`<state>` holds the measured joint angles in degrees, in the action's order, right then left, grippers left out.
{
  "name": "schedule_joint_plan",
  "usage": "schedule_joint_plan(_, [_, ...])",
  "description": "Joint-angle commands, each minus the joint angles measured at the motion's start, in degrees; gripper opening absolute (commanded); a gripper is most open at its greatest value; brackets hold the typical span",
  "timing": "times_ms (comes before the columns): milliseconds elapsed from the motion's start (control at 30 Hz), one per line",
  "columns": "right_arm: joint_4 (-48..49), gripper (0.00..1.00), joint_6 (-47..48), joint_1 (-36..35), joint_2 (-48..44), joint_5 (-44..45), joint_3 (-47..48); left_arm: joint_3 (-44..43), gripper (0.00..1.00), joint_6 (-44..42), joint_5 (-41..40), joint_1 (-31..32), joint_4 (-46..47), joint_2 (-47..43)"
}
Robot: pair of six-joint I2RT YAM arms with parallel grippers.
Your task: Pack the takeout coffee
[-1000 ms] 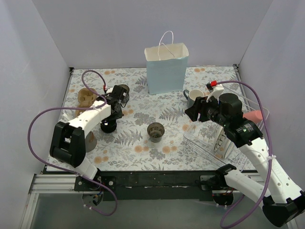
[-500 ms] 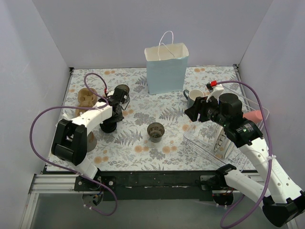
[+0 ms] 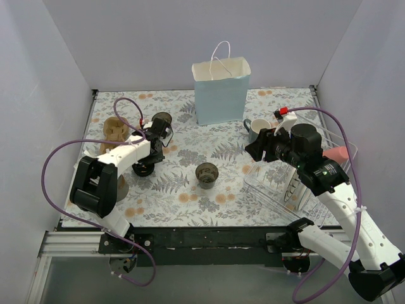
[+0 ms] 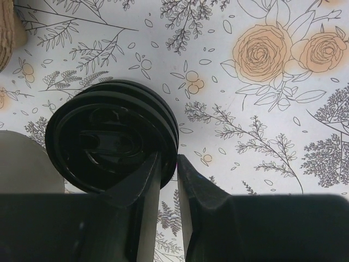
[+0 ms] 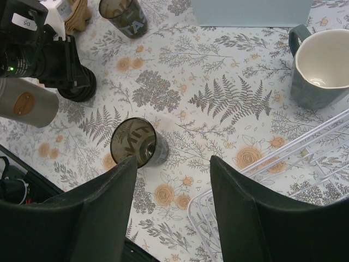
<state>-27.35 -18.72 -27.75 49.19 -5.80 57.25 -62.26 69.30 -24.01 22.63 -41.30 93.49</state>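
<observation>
A stack of round black lids shows in the left wrist view. It stands on the floral tabletop at the left (image 3: 143,169) and also shows in the right wrist view (image 5: 79,87). My left gripper (image 4: 168,158) is over it (image 3: 152,155), its jaws pinched on the right rim of the top lid, one finger above the lid and one outside it. The light-blue paper bag (image 3: 221,92) stands open at the back centre. My right gripper (image 5: 173,164) is open and empty, held above the table right of centre (image 3: 259,149).
One smoked glass tumbler (image 3: 207,174) stands mid-table and another (image 3: 163,120) behind the left gripper. A grey takeout cup (image 3: 119,187) sits by the left arm and a cardboard cup carrier at far left. A grey mug (image 3: 256,130) and a wire rack (image 3: 297,183) are on the right.
My left arm has shifted slightly over the black lids. The lids have stayed in place. The right arm has not moved.
</observation>
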Motion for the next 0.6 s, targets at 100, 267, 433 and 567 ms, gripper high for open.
schedule_joint_plan(100, [-0.3,0.64,0.2,0.2,-0.9,-0.4,3.0,-0.5,0.18,-1.0,-2.2,0.2,0.9,0.0])
schedule_joint_plan(267, [-0.5,0.64,0.3,0.2,-0.9,-0.3,3.2,-0.4,0.22,-1.1,-2.3,0.1,1.0,0.5])
schedule_joint_plan(433, [-0.5,0.64,0.3,0.2,-0.9,-0.3,3.1,-0.7,0.13,-1.3,-2.4,0.1,1.1,0.0])
schedule_joint_plan(567, [-0.3,0.64,0.3,0.2,-1.0,-0.3,2.8,-2.0,0.10,-1.4,-2.5,0.1,0.0,-0.5])
